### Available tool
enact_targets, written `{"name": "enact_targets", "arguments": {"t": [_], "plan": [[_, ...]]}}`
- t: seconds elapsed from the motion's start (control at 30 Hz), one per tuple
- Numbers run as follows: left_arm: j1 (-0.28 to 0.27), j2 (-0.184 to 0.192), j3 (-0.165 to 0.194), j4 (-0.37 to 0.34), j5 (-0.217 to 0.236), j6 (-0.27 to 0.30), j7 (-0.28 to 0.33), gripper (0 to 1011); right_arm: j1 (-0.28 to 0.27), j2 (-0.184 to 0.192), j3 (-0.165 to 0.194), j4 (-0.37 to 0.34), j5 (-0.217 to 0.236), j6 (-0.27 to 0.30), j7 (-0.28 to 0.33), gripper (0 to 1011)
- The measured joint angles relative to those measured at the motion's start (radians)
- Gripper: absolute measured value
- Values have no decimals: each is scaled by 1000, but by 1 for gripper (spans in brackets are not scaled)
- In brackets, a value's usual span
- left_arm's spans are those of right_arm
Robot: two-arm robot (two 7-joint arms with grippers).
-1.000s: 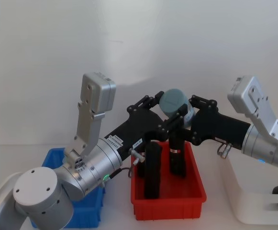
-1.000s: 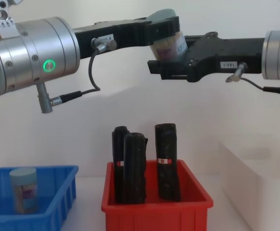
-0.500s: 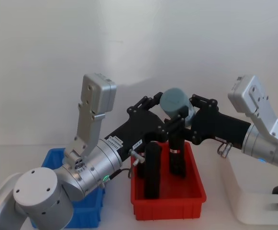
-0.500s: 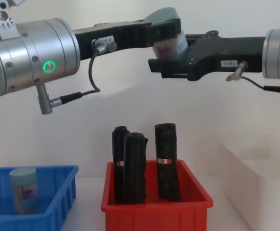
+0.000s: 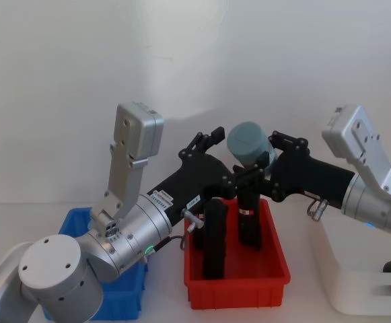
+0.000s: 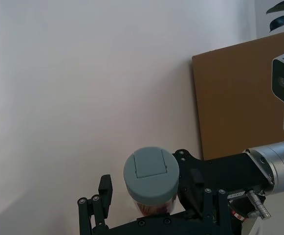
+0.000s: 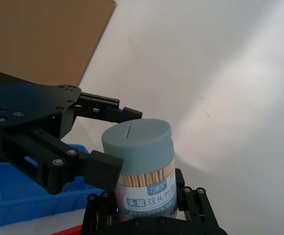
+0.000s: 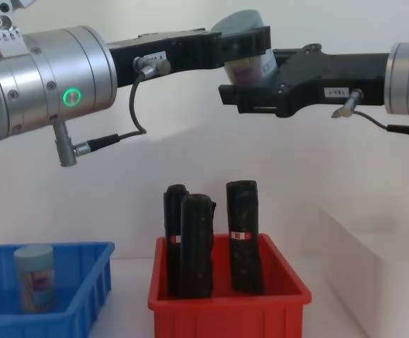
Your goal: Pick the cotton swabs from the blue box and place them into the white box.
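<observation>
One jar of cotton swabs [image 5: 249,142] with a pale blue cap hangs in the air above the red bin. My right gripper [image 5: 266,160] is shut on it; the right wrist view shows its jaws clamped round the jar's [image 7: 142,161] labelled lower part. My left gripper [image 5: 232,158] stands open around the same jar, and its finger [image 6: 105,190] sits a little off the jar's [image 6: 149,174] side. Another jar [image 8: 35,278] stands in the blue box [image 8: 84,282], at the lower left. The white box [image 5: 357,289] lies at the far right, under my right arm.
A red bin [image 8: 225,310] with three upright black rolls [image 8: 197,243] stands between the blue box and the white box, directly under both grippers. A brown board [image 6: 229,98] leans on the wall behind.
The left gripper's fingers have spread away from the jar. The jar and the right gripper have shifted slightly to the right.
</observation>
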Motion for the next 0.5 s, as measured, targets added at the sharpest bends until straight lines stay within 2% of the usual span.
{"name": "enact_targets", "arguments": {"t": [0.17, 0.5], "plan": [[0, 0, 0, 0, 0, 0, 0, 1000, -10, 7, 1, -13, -5, 5, -28, 648], [0, 0, 0, 0, 0, -1, 0, 1000, -57, 38, 14, -67, -17, 32, -143, 648]]}}
